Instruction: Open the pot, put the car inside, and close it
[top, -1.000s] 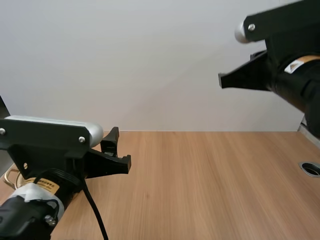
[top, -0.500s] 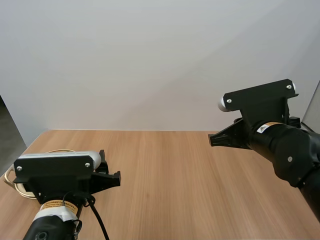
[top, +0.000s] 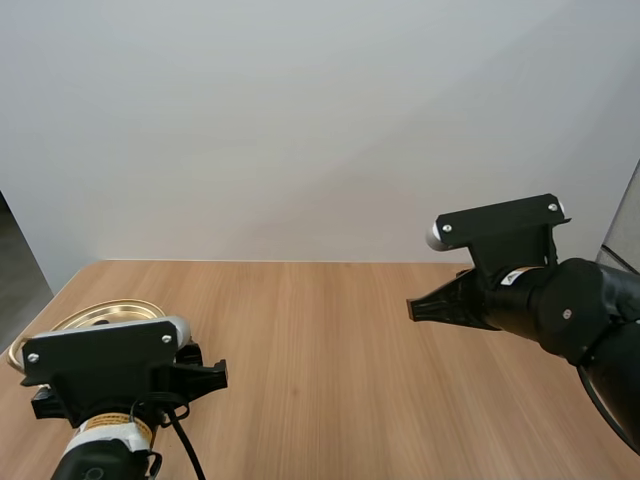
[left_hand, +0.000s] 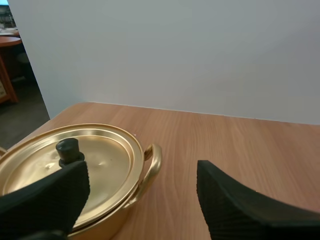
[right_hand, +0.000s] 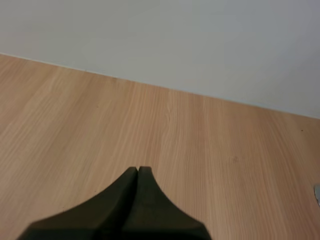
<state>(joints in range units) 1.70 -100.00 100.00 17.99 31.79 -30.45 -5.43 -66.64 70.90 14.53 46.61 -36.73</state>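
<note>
A gold pot (top: 95, 318) with its lid (left_hand: 75, 162) on sits at the table's near left. The lid has a black knob (left_hand: 69, 149), and a gold loop handle (left_hand: 154, 162) sticks out on the side toward the table's middle. My left gripper (top: 205, 370) hovers just right of the pot, low over the table. In the left wrist view it (left_hand: 142, 170) is open, its fingers (left_hand: 50, 192) wide apart in front of the pot's handle. My right gripper (top: 415, 308) hangs above the table's right half. Its fingers (right_hand: 137, 172) are shut as one dark wedge with nothing in them.
The wooden table (top: 320, 350) runs back to a plain white wall (top: 300, 120). Its left edge lies close to the pot. A light grey panel (top: 622, 300) stands at the far right, beside my right arm.
Both arms have come down. My right gripper dropped from high up to lower over the table's right half. My left arm came lower, uncovering more of the gold pot.
</note>
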